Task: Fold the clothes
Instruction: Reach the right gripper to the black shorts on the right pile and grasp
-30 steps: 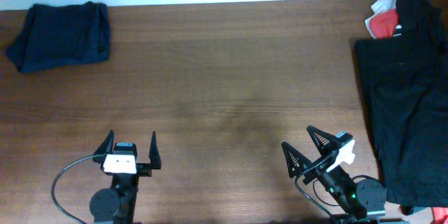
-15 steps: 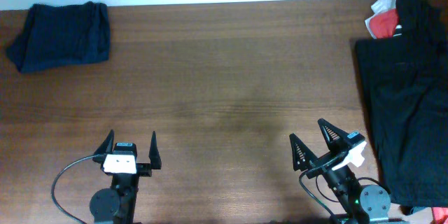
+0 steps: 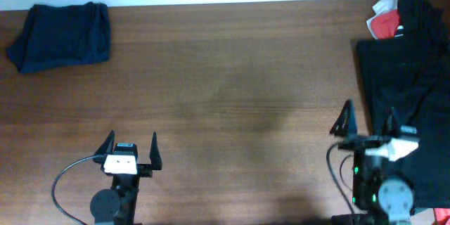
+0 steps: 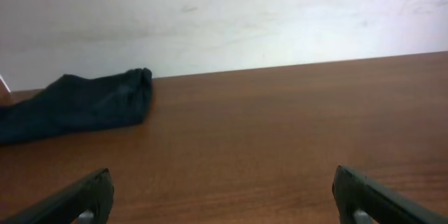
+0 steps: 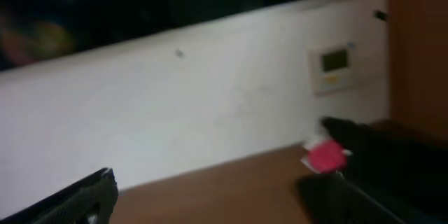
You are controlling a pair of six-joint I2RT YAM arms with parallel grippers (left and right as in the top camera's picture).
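R gripper (image 3: 367, 121), jaws wide & empty, has swung right to the black garment pile (image 3: 411, 63) edge; pickup prob. next.

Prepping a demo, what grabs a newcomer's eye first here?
The big black clothes pile sprawled along the right edge of the table, with a red-and-white piece peeking out at the far corner. Next, the lone dark garment in the far left corner, and the right gripper open at the pile's near edge.

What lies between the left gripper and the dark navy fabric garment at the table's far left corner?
Only bare brown wooden table lies between the left gripper and the dark navy fabric garment; the overhead view shows it.
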